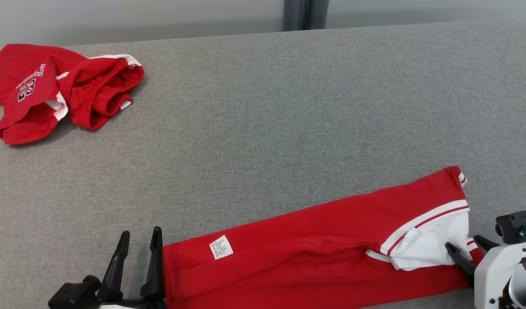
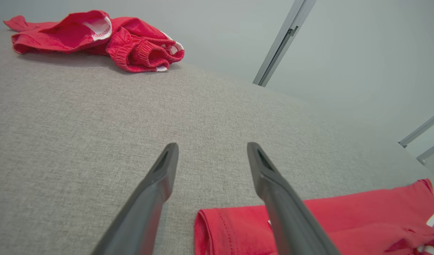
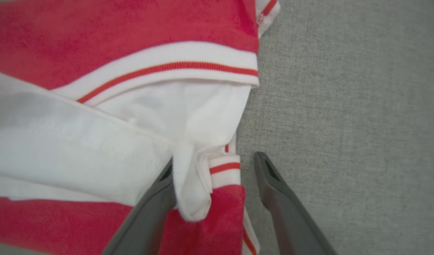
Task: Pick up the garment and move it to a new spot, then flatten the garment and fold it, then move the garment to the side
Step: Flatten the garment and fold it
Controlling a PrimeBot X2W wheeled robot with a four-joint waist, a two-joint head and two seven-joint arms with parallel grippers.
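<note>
Red jersey [image 1: 29, 86] reads 23; label [image 1: 221, 247] on garment [image 1: 310, 240] illegible.

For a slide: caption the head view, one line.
Left gripper and right gripper, both open, at opposite ends of the red garment on the grey table.

Bare surface [image 1: 267, 107] mid; red heap [image 1: 61, 90] far left, garment [image 1: 310, 249] near edge.

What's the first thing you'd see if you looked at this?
A long red garment with white trim lies along the near edge of the grey table, with the left gripper and right gripper open at its two ends. A crumpled red pile sits at the far left corner.
</note>
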